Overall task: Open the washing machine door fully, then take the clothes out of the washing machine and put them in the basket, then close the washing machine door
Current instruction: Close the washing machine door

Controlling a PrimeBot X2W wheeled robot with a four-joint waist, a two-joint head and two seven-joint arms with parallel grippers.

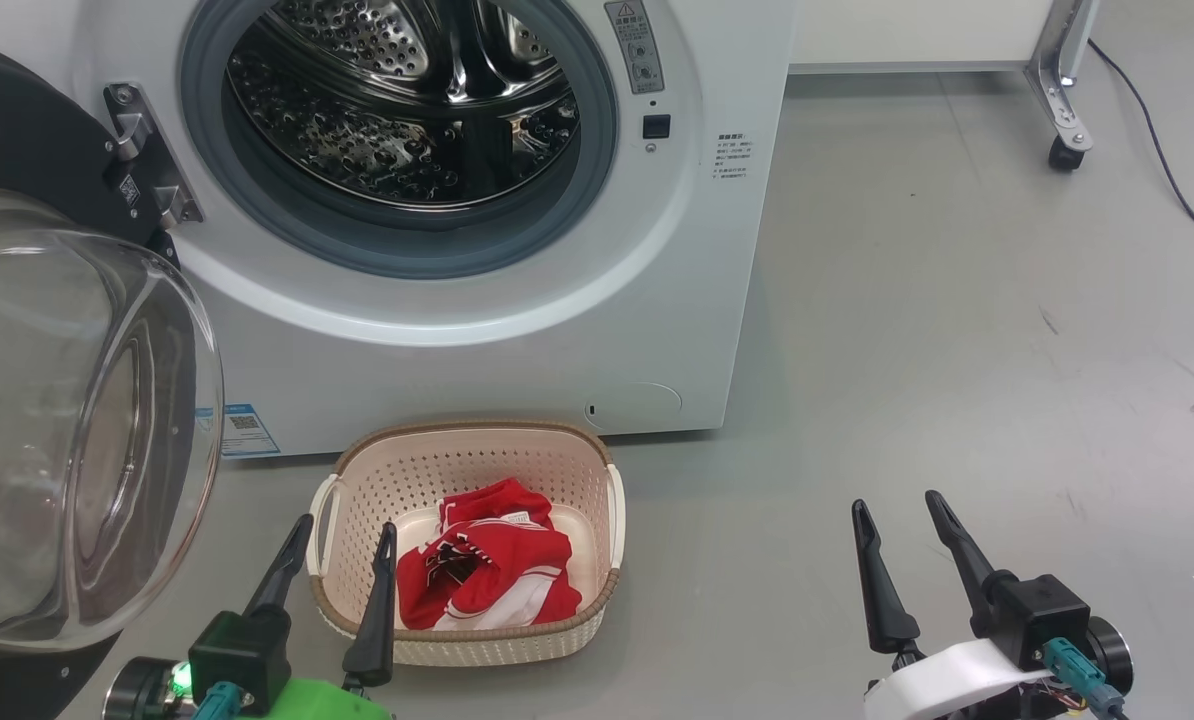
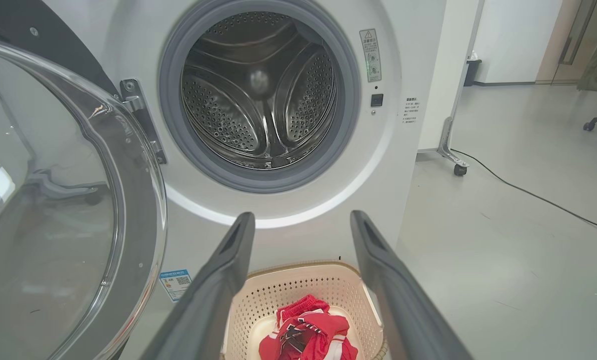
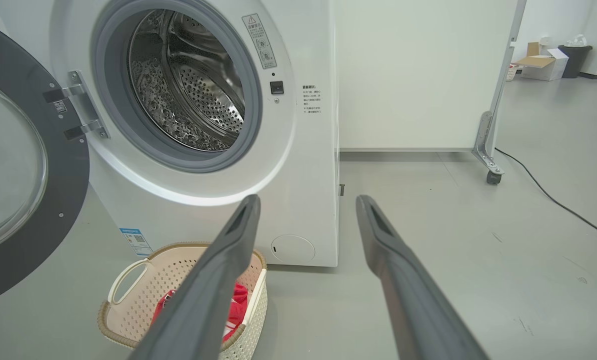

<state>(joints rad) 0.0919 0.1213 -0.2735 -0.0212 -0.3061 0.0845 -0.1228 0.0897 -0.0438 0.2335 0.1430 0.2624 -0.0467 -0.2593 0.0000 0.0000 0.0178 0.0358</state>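
Observation:
The white washing machine [image 1: 517, 340] stands with its steel drum [image 1: 407, 100] showing no fabric inside. Its round black door [image 1: 67, 420] with the glass bowl window is swung wide to the left. On the floor in front sits the cream basket [image 1: 457, 450] holding the red clothes [image 1: 492, 575] with white trim. My left gripper [image 1: 345, 530] hovers open at the basket's near left rim, nothing between its fingers. My right gripper [image 1: 897, 510] is open over bare floor to the basket's right. The left wrist view shows the drum [image 2: 258, 95] and clothes [image 2: 308, 335]; the right wrist view shows the basket [image 3: 128, 310].
Grey floor [image 1: 957, 350] stretches to the right of the machine. A wheeled metal stand leg [image 1: 1062, 100] and a black cable [image 1: 1167, 170] lie at the far right. A white partition wall [image 3: 418, 75] stands behind the machine. The open door's glass bulges close to my left arm.

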